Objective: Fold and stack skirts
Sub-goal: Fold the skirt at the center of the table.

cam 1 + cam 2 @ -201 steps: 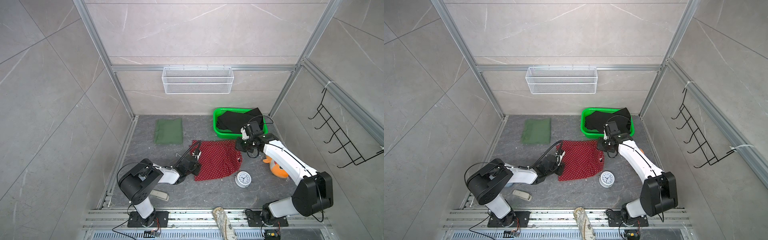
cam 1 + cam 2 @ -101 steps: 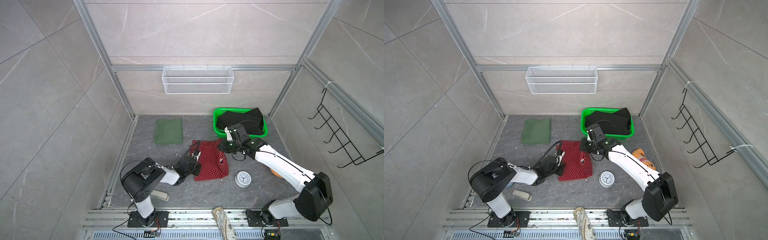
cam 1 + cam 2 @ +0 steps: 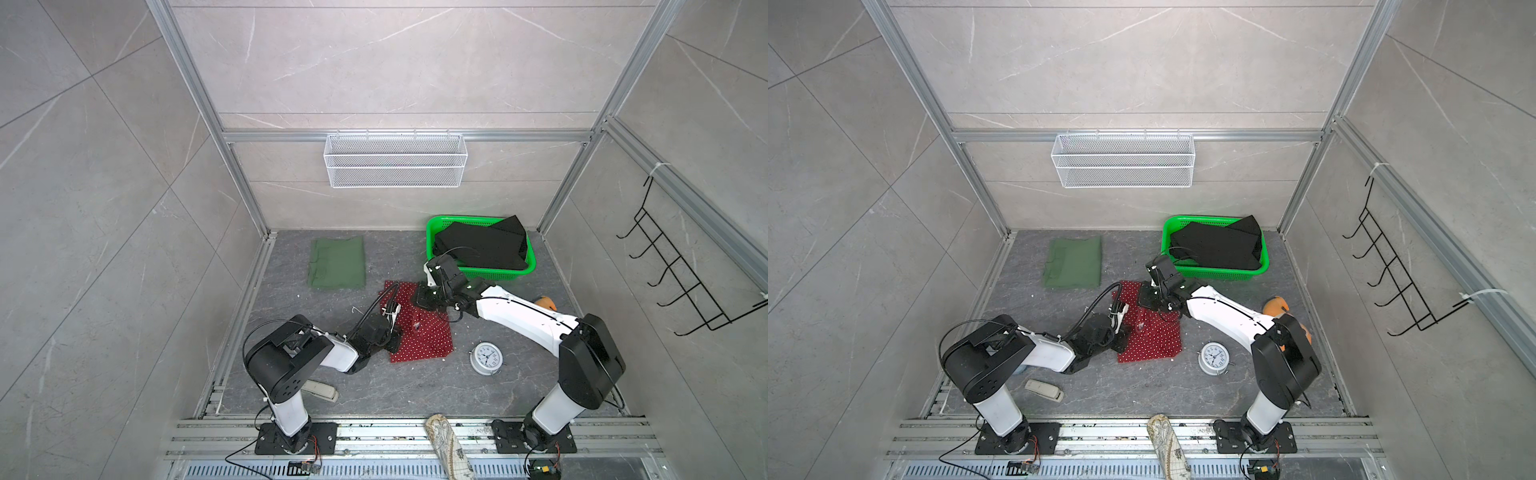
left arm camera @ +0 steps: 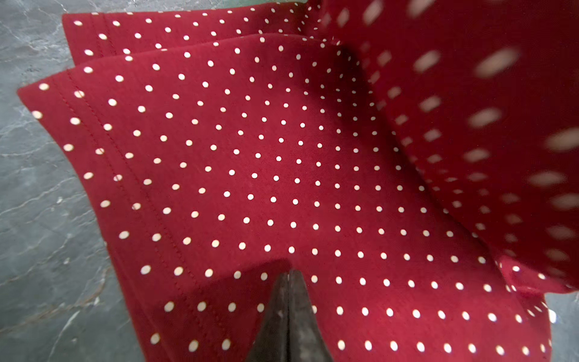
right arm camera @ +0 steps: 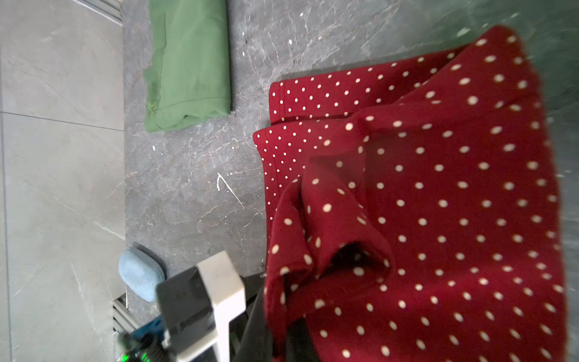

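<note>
One fold stands raised. In both top views the left gripper (image 3: 395, 332) sits at one edge of the red dotted skirt (image 3: 428, 340); the right gripper (image 3: 419, 300) holds the fold up opposite. Green skirt (image 3: 1073, 262) lies flat beyond the left gripper, well apart; black skirt (image 3: 1217, 245) fills the green basket (image 3: 1221, 274) just behind the right gripper. Left wrist: fingertips (image 4: 297, 297) pressed together atop dotted cloth. Right wrist: draped cloth mostly hides the tool; it seems clamped on the skirt's edge.

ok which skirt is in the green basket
The black skirt; the olive green skirt and the red polka-dot skirt are outside it.
</note>
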Controlling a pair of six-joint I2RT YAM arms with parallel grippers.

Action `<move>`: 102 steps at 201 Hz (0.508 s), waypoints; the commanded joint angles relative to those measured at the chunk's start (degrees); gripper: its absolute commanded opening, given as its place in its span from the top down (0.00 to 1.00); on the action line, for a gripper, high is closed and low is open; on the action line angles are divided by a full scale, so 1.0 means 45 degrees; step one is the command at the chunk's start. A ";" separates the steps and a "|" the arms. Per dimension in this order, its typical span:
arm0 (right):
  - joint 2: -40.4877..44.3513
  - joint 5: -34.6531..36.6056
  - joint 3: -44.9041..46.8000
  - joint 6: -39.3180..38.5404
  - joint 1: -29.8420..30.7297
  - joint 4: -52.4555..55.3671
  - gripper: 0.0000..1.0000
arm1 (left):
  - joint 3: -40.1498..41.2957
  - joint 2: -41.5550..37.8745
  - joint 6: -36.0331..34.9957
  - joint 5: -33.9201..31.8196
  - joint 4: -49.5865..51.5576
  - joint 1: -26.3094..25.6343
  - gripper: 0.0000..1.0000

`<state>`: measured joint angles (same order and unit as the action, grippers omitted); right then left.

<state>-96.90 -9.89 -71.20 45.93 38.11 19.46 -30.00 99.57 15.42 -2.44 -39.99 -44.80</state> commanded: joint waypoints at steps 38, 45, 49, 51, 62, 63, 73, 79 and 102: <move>-0.1386 0.0051 -0.1058 0.0168 0.0607 -0.0429 1.00 | 0.0509 -0.1017 0.0108 0.0075 -0.0372 0.0044 1.00; -0.1563 0.0049 -0.1109 0.0174 0.0627 -0.0436 1.00 | 0.0569 -0.1150 0.0108 0.0058 -0.0357 0.0074 1.00; -0.1656 0.0049 -0.1144 0.0165 0.0633 -0.0438 1.00 | 0.0611 -0.1238 0.0094 0.0090 -0.0363 0.0095 1.00; -0.1710 0.0040 -0.1149 0.0164 0.0633 -0.0438 1.00 | 0.0621 -0.1284 0.0091 0.0091 -0.0358 0.0107 1.00; -0.1981 -0.0018 -0.1251 0.0145 0.0652 -0.0419 1.00 | 0.0726 -0.1591 0.0075 0.0093 -0.0349 0.0149 1.00; -0.2011 -0.0023 -0.1259 0.0145 0.0643 -0.0419 1.00 | 0.0737 -0.1615 0.0082 0.0093 -0.0341 0.0149 1.00; -0.2235 -0.0071 -0.1319 0.0111 0.0665 -0.0419 1.00 | 0.0886 -0.2014 0.0089 0.0035 -0.0237 0.0206 1.00; -0.2363 -0.0097 -0.1343 0.0082 0.0689 -0.0419 1.00 | 0.0971 -0.2297 0.0073 -0.0008 -0.0108 0.0238 1.00; -0.2606 -0.0185 -0.1358 -0.0075 0.0711 -0.0423 0.99 | 0.1189 -0.3698 -0.0105 -0.0286 0.1021 0.0267 1.00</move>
<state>-107.13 -10.00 -75.26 45.91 40.86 18.09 -25.30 89.76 15.42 -2.61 -38.33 -44.01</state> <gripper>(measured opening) 0.081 0.045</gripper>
